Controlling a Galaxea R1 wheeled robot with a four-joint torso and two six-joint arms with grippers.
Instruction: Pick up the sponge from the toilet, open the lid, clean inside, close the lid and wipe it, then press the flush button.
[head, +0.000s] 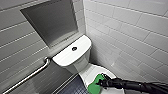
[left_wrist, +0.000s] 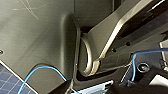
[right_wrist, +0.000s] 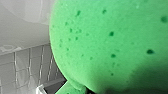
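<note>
grab bar (head: 30, 76): slanting along the left wall, just beside the tank
niche (head: 53, 22): grey recess in the wall above the tank
toilet (head: 65, 58): white, set in the corner of the tiled walls
flush button (head: 74, 48): dark, at the centre of the tank top
lid (head: 93, 71): down over the bowl
sponge (head: 94, 86): green, resting on the lid's front part
right gripper (head: 103, 80): pinching the sponge, arm entering from the right

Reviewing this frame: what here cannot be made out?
Front of the lid: cut off by the head view's lower edge, partly covered by the sponge and right hand.
Sponge-to-lid contact: head view too blurred; in the right wrist view the sponge blocks it.
The flush button: too small in the head view for detail.
</note>
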